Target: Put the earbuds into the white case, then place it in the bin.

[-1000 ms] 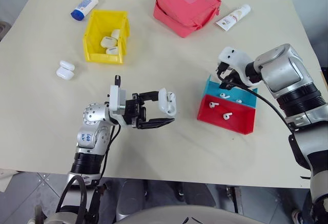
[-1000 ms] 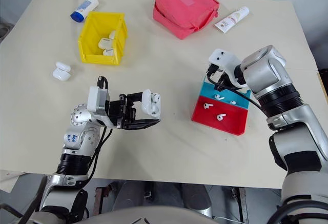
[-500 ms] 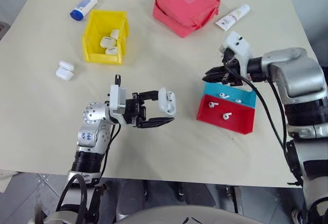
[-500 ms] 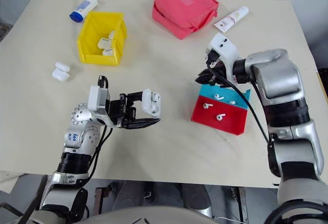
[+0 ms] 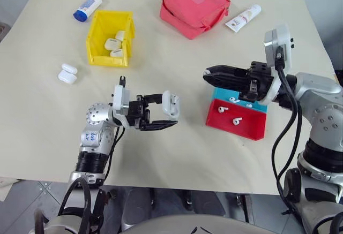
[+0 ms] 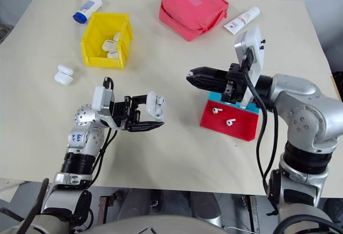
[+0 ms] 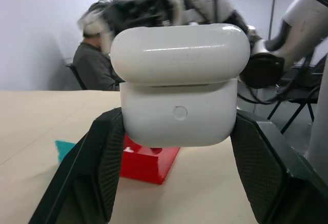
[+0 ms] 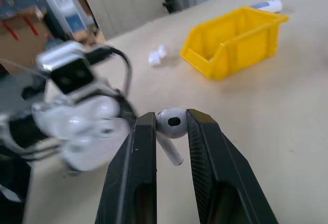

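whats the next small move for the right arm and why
Probably carry the earbud the rest of the way left to the white case and line its stem up over the opening. The right gripper is shut on the earbud, the left gripper holds the case with its lid open, and a gap remains between them.

light: bright, even, soft, coming from overhead | shadows: faint ones sitting under the yellow bin (image 5: 110, 37) and the red pouch (image 5: 195, 7) | glare: soft sheen showing on the white case (image 7: 179, 83) | blur: left arm (image 8: 77, 108) smearing in the right wrist view, background behind the case going fuzzy | head views staying sharp
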You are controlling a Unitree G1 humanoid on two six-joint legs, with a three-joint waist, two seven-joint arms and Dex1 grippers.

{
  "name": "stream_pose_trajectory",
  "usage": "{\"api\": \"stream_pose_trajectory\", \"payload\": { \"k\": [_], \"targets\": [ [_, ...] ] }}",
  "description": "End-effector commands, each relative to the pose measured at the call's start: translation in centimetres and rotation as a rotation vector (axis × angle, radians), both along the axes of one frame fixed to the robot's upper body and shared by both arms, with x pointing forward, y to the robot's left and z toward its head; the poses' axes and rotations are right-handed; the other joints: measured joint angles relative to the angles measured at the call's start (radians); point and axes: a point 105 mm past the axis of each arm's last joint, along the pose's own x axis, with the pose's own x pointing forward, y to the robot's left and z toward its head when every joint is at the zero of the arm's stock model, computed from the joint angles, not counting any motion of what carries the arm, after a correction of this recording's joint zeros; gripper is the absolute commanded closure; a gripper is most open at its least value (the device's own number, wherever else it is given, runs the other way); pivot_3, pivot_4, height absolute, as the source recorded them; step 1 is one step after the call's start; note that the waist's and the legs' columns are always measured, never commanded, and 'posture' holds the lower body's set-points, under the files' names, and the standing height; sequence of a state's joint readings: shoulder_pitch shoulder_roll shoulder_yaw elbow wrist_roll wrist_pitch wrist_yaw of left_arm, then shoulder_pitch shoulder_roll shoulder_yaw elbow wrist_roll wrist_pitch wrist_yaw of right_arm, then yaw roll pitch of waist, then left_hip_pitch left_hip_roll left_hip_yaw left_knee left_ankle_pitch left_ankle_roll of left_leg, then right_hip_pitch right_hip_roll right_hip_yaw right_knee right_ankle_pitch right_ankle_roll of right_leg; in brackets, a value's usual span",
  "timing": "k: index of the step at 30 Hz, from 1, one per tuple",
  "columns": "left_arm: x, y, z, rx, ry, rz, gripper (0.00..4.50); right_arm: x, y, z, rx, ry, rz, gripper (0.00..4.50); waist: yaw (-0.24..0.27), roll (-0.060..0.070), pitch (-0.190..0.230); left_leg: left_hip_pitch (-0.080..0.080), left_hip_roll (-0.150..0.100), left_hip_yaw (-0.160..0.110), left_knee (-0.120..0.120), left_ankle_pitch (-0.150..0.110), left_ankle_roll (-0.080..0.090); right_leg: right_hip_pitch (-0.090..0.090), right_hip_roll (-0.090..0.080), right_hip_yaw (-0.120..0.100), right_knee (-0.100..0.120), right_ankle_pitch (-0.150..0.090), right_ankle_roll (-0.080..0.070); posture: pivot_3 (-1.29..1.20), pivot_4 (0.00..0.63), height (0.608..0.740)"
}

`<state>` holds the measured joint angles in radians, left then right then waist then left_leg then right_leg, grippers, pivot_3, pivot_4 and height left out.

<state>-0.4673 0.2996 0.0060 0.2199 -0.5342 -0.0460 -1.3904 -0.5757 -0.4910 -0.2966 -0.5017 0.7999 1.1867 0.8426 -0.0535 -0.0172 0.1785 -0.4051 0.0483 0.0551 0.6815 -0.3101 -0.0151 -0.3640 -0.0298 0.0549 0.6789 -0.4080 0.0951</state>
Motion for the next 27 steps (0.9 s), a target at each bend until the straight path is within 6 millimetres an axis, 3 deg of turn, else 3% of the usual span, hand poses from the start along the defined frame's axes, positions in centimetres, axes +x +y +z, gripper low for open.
{"api": "stream_pose_trajectory", "payload": {
  "k": [1,12,27],
  "targets": [
    [0.5,0.3,1.3,-0.023,-0.048,-0.005,1.73,-2.4,1.0,0.5,0.053,-0.023,0.051,4.02,0.000,0.000,0.000,0.000,0.000,0.000,0.000,0.000,0.000,0.000,0.000,0.000,0.000,0.000,0.000,0.00,0.150,0.740],
    [0.3,-0.6,1.9,-0.029,-0.052,-0.074,1.73,-3.7,3.6,-0.3,0.092,-0.018,0.111,4.02,-0.002,0.000,0.000,0.000,0.000,0.000,0.000,0.000,0.000,0.001,0.001,0.000,-0.001,0.000,0.000,0.00,0.150,0.740],
    [-0.9,-1.4,2.4,-0.033,-0.045,-0.130,1.73,-3.2,5.8,-1.9,0.058,-0.017,0.167,4.02,-0.002,0.000,0.000,0.000,0.000,-0.001,0.000,0.000,0.000,0.001,0.001,0.000,-0.002,0.000,0.000,0.00,0.150,0.740]
  ]
}}
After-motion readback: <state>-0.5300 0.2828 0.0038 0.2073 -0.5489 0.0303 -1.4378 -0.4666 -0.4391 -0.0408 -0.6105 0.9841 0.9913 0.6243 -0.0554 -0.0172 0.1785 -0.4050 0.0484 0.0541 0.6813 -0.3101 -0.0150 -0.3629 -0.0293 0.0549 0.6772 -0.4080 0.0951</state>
